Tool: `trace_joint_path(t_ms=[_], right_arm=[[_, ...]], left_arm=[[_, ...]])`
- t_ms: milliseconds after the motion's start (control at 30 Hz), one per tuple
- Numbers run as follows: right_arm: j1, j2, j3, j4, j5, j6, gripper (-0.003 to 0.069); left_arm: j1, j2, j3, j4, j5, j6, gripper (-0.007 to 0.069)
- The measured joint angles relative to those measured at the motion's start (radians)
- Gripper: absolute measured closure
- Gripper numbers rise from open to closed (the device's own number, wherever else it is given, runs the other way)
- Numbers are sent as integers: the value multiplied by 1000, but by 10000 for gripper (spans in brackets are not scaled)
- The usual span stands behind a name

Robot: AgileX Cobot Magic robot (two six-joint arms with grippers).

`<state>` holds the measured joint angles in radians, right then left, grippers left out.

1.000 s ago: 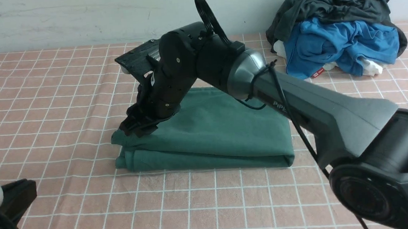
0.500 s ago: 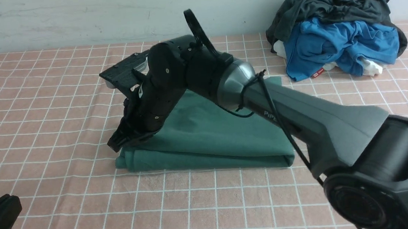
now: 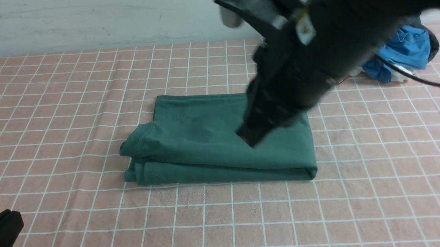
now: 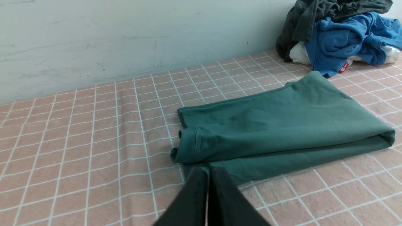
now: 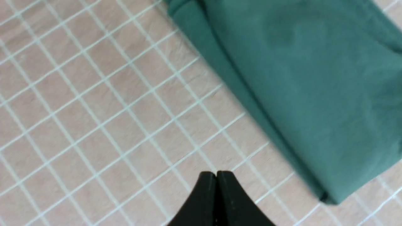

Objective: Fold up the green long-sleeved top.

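Green long-sleeved top [image 3: 221,139]: folded into a flat rectangle, lying mid-table on the pink checked tablecloth [image 3: 66,112]; hemmed edge at the robot's left, fold at the right.

Right gripper [image 3: 249,137]: blurred, raised over the top's right half, not holding it; jaws pressed together, empty, as the right wrist view shows [image 5: 216,175].

Left gripper [image 4: 208,175]: jaws closed, empty, near the top's front left corner, apart from it.

Pile of clothes [image 4: 339,31]: dark grey, blue and white pieces, heaped by the wall at the far right, close to the top's back right corner.
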<state>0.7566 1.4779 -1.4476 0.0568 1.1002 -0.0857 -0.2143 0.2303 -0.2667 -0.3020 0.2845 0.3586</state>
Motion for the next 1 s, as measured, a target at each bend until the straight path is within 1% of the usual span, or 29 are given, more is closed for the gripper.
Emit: trace_joint_path(t_ms=[133,200,333,400,433,467,500,633,667,700,800,867,900,933,1000], right_arm=[[0,-227,330,41,-236,0,670],[0,-350,510,58,-385,1,670],[0,-558,799,138,-636,4,670],[0,-659,896,160,-703,5,670],[0,-778,1003,172,-739,5,670],[0,-811,1014,174,-746,5,670],[0,-935,1092,178,-761,5,670],[0,-1362,1260,196,-802,5,670],[-1,-1434,1300,195,-827,5,670],[-1,-1470,1335,190,-884,10,670],[-31,-1470,1427,181,-1024,33,672],[-87,-1456,1472,182,-1089,61,672],[-87,-1456,1473,182,-1094,63,672],[-119,-1456,1475,182,-1106,70,672],[-214,-1473,1475,169,-1109,73,672]], left_arm=[[0,0,0,0,-1,0,627],[0,0,0,0,-1,0,627],[0,0,0,0,-1,0,627],[0,0,0,0,-1,0,627],[0,0,0,0,-1,0,627],[0,0,0,0,-1,0,627],[0,0,0,0,-1,0,627],[0,0,1,0,-1,0,627],[-1,2,1,0,0,-1,627],[-1,1,1,-2,-7,-1,627],[-1,3,6,-10,-5,-1,627],[-1,10,7,-16,0,-1,627],[-2,10,8,-17,0,-1,627],[-2,13,8,-20,0,-1,627],[-3,14,8,-24,3,-1,627]])
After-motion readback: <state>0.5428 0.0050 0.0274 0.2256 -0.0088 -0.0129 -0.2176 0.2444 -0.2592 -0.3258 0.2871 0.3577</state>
